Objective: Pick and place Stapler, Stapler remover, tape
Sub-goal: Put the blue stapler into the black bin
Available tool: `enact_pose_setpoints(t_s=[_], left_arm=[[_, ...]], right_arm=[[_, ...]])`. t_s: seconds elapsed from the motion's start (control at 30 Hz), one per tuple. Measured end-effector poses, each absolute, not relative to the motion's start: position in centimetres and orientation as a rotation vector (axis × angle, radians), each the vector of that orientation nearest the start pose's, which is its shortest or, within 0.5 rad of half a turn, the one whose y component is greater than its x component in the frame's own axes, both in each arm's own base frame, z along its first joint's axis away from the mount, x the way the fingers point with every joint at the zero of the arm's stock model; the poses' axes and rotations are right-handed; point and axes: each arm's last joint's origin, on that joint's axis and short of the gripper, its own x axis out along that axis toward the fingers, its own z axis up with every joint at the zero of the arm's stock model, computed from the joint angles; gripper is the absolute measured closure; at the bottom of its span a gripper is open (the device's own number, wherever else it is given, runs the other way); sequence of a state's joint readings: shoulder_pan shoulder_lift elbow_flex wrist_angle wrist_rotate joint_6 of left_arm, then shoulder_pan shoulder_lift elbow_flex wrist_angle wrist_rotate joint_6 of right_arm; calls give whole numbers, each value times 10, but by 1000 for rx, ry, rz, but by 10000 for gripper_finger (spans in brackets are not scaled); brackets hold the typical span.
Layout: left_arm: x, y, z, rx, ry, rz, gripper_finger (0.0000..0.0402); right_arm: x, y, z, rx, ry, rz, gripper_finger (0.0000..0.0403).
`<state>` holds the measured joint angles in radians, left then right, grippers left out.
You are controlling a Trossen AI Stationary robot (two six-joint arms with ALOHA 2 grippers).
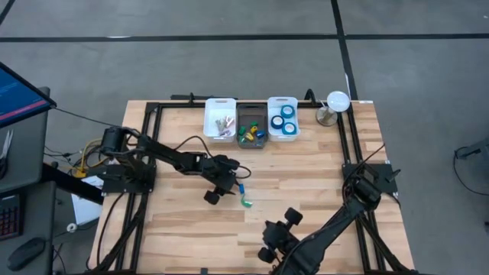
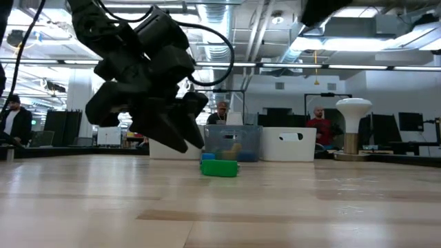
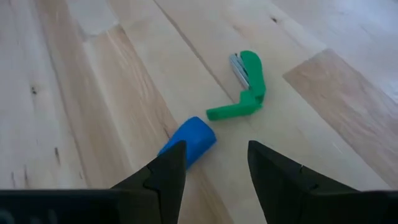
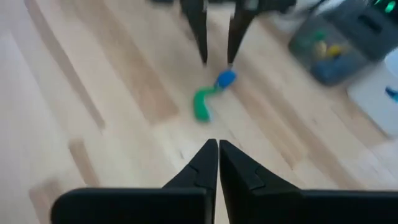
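Left claw hung wide over blue piece; tape in right-hand white bin; green remover remained on worktop.

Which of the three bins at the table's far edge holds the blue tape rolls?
The white bin on the right end, nearest the lamp; the blue tape rolls lie inside it.

A wooden table fills the middle of the high view. At its upper right edge stands a small white lamp. A monitor is at the left edge. In the low view, people sit in the background.
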<state>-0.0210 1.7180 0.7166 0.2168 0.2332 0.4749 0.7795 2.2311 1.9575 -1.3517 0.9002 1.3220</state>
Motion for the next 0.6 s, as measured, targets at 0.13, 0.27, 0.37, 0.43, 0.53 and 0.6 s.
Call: enact_pose_setpoints(t_s=[0.13, 0.27, 0.37, 0.43, 0.53, 0.6], left_arm=[[309, -13, 125, 403, 688, -431, 239], [310, -13, 126, 451, 672, -448, 239], [310, -13, 126, 460, 668, -450, 239], [310, -13, 127, 461, 665, -450, 239], [310, -13, 126, 461, 665, -450, 239], [310, -13, 126, 460, 666, -449, 239]], right_arm=[[317, 283, 217, -26, 846, -688, 394], [316, 283, 216, 5, 878, -698, 395], [313, 287, 217, -45, 831, -684, 395], [310, 290, 218, -91, 782, -678, 395], [304, 292, 221, -172, 708, -685, 395], [302, 290, 221, -216, 671, -698, 395]])
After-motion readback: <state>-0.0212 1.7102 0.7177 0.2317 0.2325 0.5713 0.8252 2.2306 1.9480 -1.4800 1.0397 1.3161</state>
